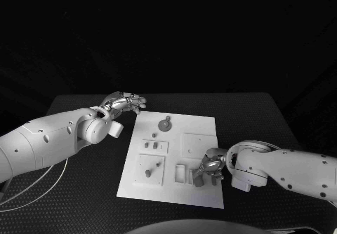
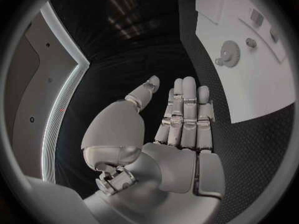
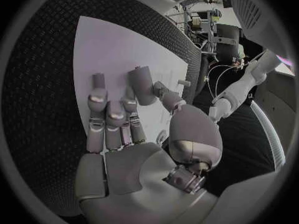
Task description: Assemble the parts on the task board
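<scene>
Two hands are at work around the task board, and we read them from the left. Our left hand hovers just off the board's far left corner, over the black table; the left wrist view shows its fingers straight and apart with nothing in them, so it is released. On the board, moving rightward, we see a gear near the far edge, a small pair of parts in a recess below it, a peg standing in the near left square plate, and a bare square plate further right. Our right hand hovers over the board's near right area, beside a slotted holder. From the head view something dark seems to sit under its fingers, yet the right wrist view shows the fingers held above the white surface with no part plainly in them, so we cannot tell whether it grips anything. We judge the step in hand is picking up or seating a part at that near right spot. To do it well, we should bring the wrist low, close the fingers slowly around the piece, and keep the left hand clear unless the board slides.
</scene>
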Tool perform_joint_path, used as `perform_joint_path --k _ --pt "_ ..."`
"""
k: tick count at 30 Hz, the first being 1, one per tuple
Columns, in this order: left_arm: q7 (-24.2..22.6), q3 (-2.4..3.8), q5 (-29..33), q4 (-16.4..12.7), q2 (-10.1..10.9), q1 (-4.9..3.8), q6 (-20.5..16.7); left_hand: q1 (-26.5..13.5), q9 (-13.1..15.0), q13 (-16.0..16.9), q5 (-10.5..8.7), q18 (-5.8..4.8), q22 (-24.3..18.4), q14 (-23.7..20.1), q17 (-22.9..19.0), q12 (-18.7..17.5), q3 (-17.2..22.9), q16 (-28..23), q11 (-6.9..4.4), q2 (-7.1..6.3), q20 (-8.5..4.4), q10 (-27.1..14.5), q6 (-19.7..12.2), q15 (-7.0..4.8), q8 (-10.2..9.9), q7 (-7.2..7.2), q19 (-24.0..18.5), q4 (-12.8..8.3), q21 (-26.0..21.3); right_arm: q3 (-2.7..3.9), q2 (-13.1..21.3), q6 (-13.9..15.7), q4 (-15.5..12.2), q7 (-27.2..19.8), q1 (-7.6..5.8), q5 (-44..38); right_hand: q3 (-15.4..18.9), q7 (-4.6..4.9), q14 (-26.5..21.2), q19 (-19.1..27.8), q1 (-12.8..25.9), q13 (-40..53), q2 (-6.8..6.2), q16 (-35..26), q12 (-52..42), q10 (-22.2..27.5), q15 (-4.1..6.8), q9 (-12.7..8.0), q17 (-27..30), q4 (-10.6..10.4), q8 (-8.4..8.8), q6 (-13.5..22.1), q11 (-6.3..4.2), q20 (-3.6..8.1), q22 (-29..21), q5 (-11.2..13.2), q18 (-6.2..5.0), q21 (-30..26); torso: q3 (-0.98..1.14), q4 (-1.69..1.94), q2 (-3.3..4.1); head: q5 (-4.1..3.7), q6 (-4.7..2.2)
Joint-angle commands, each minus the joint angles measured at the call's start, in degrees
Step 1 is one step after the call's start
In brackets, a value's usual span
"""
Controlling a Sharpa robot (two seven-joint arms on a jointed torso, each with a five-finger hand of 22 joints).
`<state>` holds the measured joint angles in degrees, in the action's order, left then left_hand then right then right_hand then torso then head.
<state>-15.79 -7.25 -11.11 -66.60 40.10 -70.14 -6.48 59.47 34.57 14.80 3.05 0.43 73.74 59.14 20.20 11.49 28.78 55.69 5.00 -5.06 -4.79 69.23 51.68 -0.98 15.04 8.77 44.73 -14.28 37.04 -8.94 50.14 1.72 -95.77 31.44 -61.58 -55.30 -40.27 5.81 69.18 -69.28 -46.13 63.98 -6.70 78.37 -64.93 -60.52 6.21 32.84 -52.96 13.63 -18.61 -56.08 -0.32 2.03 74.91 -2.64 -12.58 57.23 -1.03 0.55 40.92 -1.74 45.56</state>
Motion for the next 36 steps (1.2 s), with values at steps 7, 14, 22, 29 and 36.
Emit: perform_joint_path --k 7,14,22,29,36 --pt "-0.3 0.04 0.34 -0.14 -0.05 -0.04 0.73 -0.39 0.1 0.0 -0.02 -0.12 0.09 -0.19 0.08 0.26 -0.03 -0.36 -0.02 -0.04 -1.44 -0.45 -0.16 0.38 -0.21 0.17 -0.11 0.39 -0.2 -0.3 0.87 1.58 -1.09 0.08 0.35 0.68 -0.52 -0.39 0.72 -0.37 0.17 0.14 0.88 -0.52 0.03 -1.36 0.53 0.15 -0.36 -0.39 -0.51 -1.6 -0.54 -0.31 0.18 -0.21 -2.42 0.48 -0.06 0.0 -0.03 -0.01 -0.15" --pt "-0.21 0.04 0.34 0.0 -0.03 -0.06 0.69 -0.4 0.1 0.0 -0.02 -0.12 0.1 -0.19 0.09 0.27 -0.03 -0.37 -0.02 -0.05 -1.44 -0.45 -0.16 0.38 -0.21 0.16 -0.11 0.4 -0.21 -0.29 2.38 1.88 -3.06 0.38 -2.22 4.48 -0.83 -0.57 1.11 -0.56 2.07 0.23 0.17 -0.85 0.24 -1.85 0.71 -0.08 -0.6 -1.77 -0.32 -2.21 -0.72 -0.31 -0.05 -0.24 -2.42 0.52 -0.12 0.01 -0.03 0.11 -0.26" --pt "-0.19 0.04 0.34 0.1 -0.19 -0.06 0.66 -0.4 0.12 0.0 -0.02 -0.12 0.11 -0.21 0.1 0.28 -0.03 -0.38 -0.02 -0.09 -1.44 -0.46 -0.14 0.38 -0.2 0.15 -0.12 0.41 -0.22 -0.29 1.02 1.52 -1.85 0.81 -4.14 7.85 -1.04 -0.64 1.27 -0.64 2.56 0.37 -0.7 -1.03 0.4 -2.02 0.78 -0.21 -0.85 -1.83 -0.14 -2.45 -0.79 -0.18 -0.11 -0.25 -2.42 0.66 -0.12 -0.03 -0.07 0.09 -0.46" --pt "-0.16 0.04 0.34 0.04 -0.22 -0.07 0.64 -0.38 0.13 0.01 0.0 -0.12 0.13 -0.22 0.12 0.3 0.0 -0.39 -0.03 -0.06 -1.44 -0.46 -0.12 0.38 -0.2 0.14 -0.13 0.44 -0.24 -0.37 -2.31 2.57 0.24 1.7 -4.15 12.51 -0.97 -0.63 1.29 -0.6 2.95 0.45 -0.8 -1.11 0.47 -2.03 0.77 -0.26 -0.97 -1.99 -0.08 -2.55 -0.78 -0.18 -0.13 -0.27 -2.42 0.68 -0.08 0.0 0.03 -0.04 -0.52" --pt "-0.11 0.03 0.34 0.03 -0.28 -0.08 0.67 -0.38 0.14 0.01 -0.01 -0.12 0.14 -0.22 0.13 0.32 0.0 -0.4 -0.03 -0.07 -1.44 -0.46 -0.1 0.38 -0.19 0.14 -0.14 0.46 -0.25 -1.8 -4.23 3.97 1.17 2.28 -4.15 14.43 -0.74 -0.62 1.26 -0.42 4.23 0.63 -1.28 -1.28 0.62 -1.98 0.75 -0.38 -1.21 -2.65 0.1 -2.66 -0.77 -0.23 -0.19 -0.24 -2.42 0.68 -0.04 0.05 0.02 -0.05 -0.41"
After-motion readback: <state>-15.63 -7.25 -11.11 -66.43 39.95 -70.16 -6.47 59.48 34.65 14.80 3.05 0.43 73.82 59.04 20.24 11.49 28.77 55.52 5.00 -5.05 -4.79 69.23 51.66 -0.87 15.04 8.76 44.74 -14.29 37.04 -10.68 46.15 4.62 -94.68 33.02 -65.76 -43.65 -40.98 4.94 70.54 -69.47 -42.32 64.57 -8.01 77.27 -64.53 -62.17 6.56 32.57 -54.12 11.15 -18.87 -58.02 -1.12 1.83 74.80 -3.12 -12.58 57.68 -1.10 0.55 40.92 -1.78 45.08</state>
